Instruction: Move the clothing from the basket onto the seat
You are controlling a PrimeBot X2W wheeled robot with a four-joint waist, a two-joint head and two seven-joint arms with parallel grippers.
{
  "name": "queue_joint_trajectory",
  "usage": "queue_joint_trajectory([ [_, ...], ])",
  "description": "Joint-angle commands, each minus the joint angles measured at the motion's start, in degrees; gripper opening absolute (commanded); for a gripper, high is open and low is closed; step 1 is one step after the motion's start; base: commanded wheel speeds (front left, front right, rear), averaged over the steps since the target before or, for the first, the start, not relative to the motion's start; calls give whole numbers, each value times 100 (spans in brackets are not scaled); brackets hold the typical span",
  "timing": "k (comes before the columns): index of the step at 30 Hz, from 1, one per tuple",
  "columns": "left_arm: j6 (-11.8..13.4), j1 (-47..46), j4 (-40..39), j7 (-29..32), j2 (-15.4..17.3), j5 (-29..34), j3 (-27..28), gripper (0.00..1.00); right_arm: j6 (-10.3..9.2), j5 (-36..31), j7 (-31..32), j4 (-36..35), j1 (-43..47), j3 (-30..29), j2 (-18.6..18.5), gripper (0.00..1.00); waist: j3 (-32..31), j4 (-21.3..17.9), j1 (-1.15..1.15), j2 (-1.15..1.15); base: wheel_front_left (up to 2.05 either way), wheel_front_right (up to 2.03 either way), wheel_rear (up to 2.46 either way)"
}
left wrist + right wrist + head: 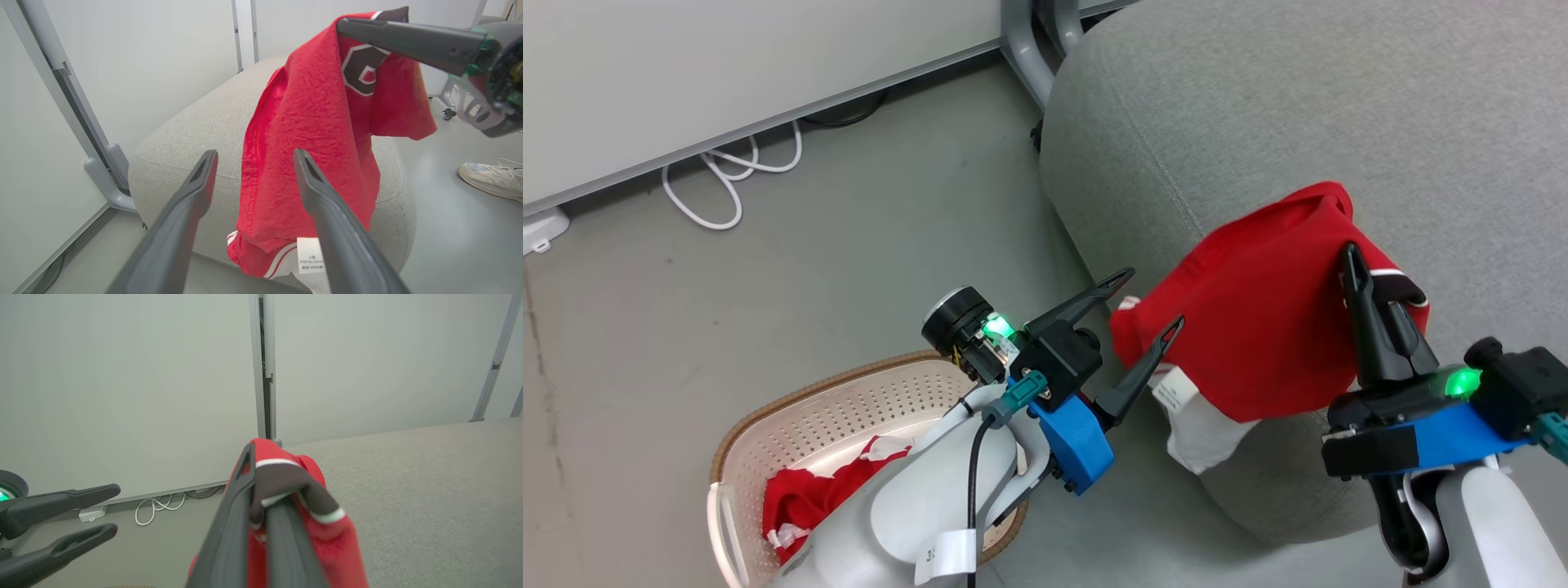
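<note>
A white tag [310,255] at the lower hem of the red jersey [302,134] carries three lines of small print — Chinese characters, a line beginning "60MTH(120/", and a last line with "100%". Near the jersey's top edge a black, white-outlined numeral [361,65] is folded and cannot be read for certain; a white label [945,557] on a black cable [971,482] begins with "3".

In the head view the basket [849,416] lies at 7 o'clock with clothing [805,498] in it, the seat [1298,106] at 2 o'clock, a jersey [1258,327] over its near corner at 3 o'clock
</note>
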Motion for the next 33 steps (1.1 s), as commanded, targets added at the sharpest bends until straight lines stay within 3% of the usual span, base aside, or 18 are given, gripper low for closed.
queue_joint_trajectory([
  [1, -2, 14, 14, -28, 29, -28, -23, 100, 1, -3, -25, -63, 94, -47, 37, 0, -3, -59, 0, 0, 0, 0, 0],
  [11, -2, -2, -37, -28, 58, -45, 7, 100, 1, -57, -26, -227, 175, -90, 144, 0, -62, -97, 0, 0, 0, 0, 0],
  [20, 24, -309, -152, -28, 111, 143, 187, 100, 1, -47, -25, -575, -856, -330, -62, 0, 471, 25, 0, 0, 0, 0, 0],
  [26, 72, -824, -221, -27, 173, 353, 255, 100, 1, -114, -27, -786, -2163, -1027, -410, 0, 1305, 280, 0, 0, 0, 0, 0],
  [33, 108, -1342, -333, -10, 230, 545, 273, 100, 1, -168, -25, -676, -3440, -2039, -1120, 0, 2107, 580, 0, 0, 0, 0, 0],
])
